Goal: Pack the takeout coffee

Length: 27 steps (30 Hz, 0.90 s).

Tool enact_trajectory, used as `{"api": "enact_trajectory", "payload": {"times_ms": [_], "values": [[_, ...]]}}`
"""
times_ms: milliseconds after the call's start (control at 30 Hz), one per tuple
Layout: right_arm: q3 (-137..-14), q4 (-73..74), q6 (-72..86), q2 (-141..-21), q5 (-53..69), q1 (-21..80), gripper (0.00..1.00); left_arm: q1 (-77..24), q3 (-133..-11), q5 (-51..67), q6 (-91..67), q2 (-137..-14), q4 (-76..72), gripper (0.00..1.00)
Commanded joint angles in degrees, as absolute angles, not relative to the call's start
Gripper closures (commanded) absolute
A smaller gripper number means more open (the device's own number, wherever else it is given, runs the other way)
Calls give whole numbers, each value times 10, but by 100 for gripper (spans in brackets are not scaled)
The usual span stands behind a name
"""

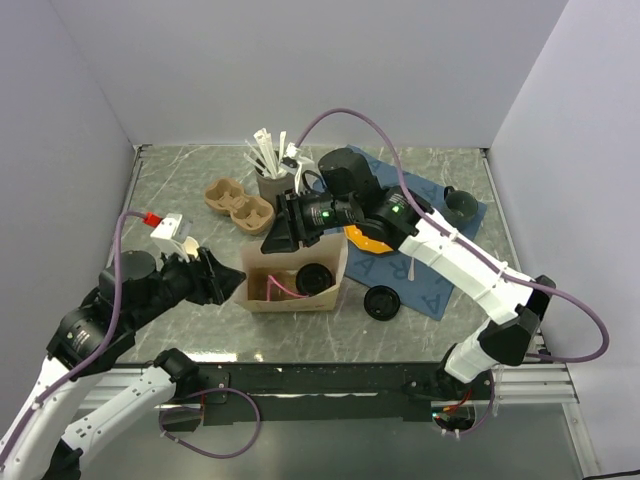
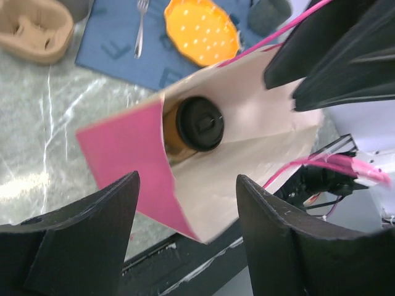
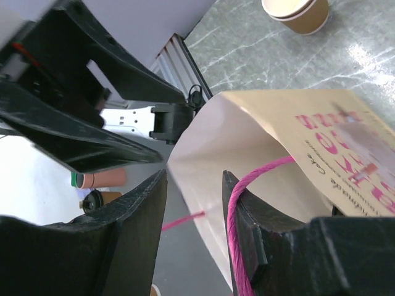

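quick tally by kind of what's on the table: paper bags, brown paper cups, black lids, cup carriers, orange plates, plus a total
paper bag: 1
brown paper cups: 2, the takeout coffee inside the bag, a lidless cup
black lids: 2, the coffee's lid, a loose lid
cup carrier: 1
orange plate: 1
total: 7

Left tool, jaws wide apart; right tool, jaws partly parted, facing it.

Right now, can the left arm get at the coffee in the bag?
Probably yes. The left gripper is open and faces the mouth of the bag, with the coffee in plain sight inside. The right gripper straddles the rim, off to one side.
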State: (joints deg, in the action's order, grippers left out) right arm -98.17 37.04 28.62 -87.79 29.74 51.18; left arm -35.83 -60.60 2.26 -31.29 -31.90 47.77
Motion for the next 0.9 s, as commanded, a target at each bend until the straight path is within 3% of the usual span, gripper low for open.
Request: {"api": "enact_trajectory", "payload": {"times_ms": [0, 333, 600, 867], "values": [[-984, 337, 289, -877, 312, 513, 52, -360, -599, 13, -333, -322, 468, 31], [-982, 336, 284, -897, 413, 510, 34, -360, -559, 2, -329, -325, 440, 32], [-1017, 336, 296, -932, 514, 506, 27, -360, -549, -14, -330, -334, 418, 33], [-1013, 356, 312, -940, 532, 500, 22, -360, -547, -20, -321, -335, 418, 33]]}}
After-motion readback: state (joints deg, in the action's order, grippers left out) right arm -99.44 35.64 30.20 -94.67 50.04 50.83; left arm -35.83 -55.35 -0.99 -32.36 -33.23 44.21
